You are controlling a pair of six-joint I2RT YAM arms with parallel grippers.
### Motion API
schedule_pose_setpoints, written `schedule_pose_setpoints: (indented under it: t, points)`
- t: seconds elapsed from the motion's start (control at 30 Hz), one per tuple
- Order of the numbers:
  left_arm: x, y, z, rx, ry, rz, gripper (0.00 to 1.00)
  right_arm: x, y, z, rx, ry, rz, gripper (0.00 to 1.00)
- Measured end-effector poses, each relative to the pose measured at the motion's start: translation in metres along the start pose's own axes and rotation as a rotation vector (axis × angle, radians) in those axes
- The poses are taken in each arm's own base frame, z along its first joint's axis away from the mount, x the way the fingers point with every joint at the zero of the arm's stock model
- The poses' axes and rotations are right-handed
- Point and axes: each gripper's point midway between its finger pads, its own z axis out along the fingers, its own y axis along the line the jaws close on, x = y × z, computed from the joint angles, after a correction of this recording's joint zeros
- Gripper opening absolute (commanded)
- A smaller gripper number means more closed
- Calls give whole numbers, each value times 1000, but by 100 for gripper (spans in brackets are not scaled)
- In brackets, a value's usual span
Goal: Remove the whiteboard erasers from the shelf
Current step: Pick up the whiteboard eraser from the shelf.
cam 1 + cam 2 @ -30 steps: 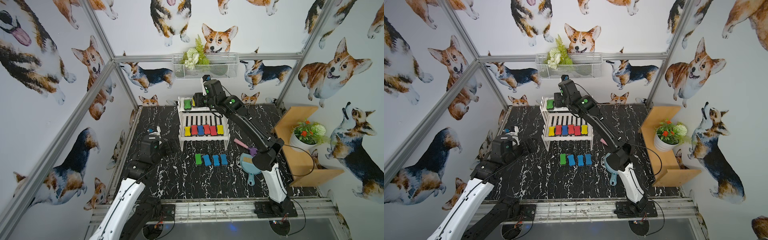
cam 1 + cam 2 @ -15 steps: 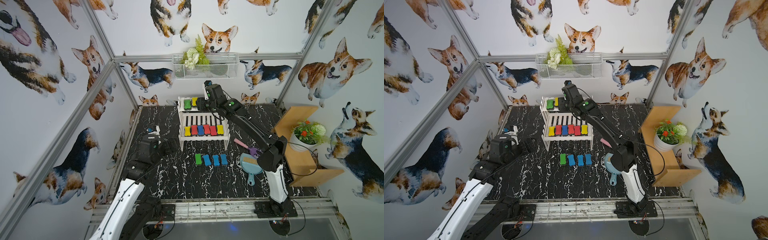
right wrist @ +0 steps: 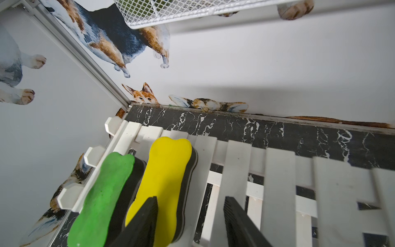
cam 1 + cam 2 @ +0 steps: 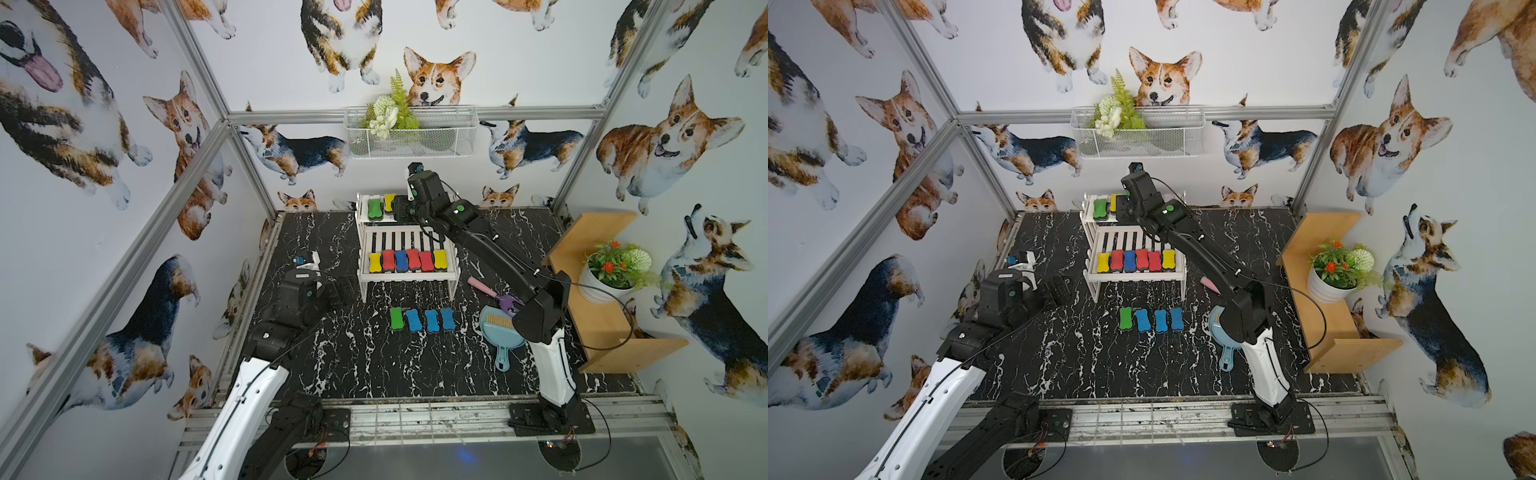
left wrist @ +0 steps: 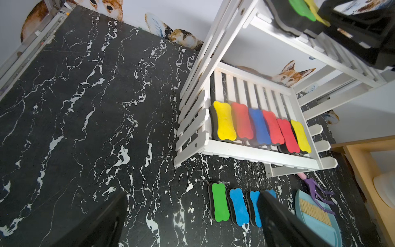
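Right fingers (image 3: 145, 224) apart over yellow bone-shaped foam eraser (image 3: 164, 175) on top tier of white slatted shelf (image 3: 237, 166): likely lining up grasp. Left fingers (image 5: 280, 224) spread wide, parked over black marble table (image 5: 85, 107).

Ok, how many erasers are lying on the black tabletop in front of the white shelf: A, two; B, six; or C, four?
C: one green eraser and three blue erasers lie in a row on the tabletop in front of the shelf.
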Motion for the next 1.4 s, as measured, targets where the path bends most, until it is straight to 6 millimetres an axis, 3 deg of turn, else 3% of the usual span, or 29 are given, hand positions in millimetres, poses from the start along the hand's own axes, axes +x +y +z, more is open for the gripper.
schedule_pose_setpoints:
  t: [0.27,0.43,0.57,0.7,0.87,1.2,1.3,1.4]
  points:
    - [0,0,0,-3,0,0,100,-1,-9,-18,34,-2,1,61]
    - [0,0,0,-2,-1,0,100,-22,14,-27,-11,-60,-11,70]
    - [0,0,0,-2,-2,0,100,-21,32,-18,-21,-73,-22,72]
    - [0,1,-1,-4,-3,4,100,-7,21,-2,52,-43,-38,73]
    - [-2,2,-2,-10,-13,8,100,-2,26,-3,91,-56,-59,73]
    - [-1,3,-3,-17,-10,12,100,7,13,5,157,-48,-87,68]
    - [-2,3,-4,-17,-15,13,100,7,13,6,160,-47,-88,64]
    - [-2,3,-4,-16,-18,16,100,7,12,7,162,-49,-87,52]
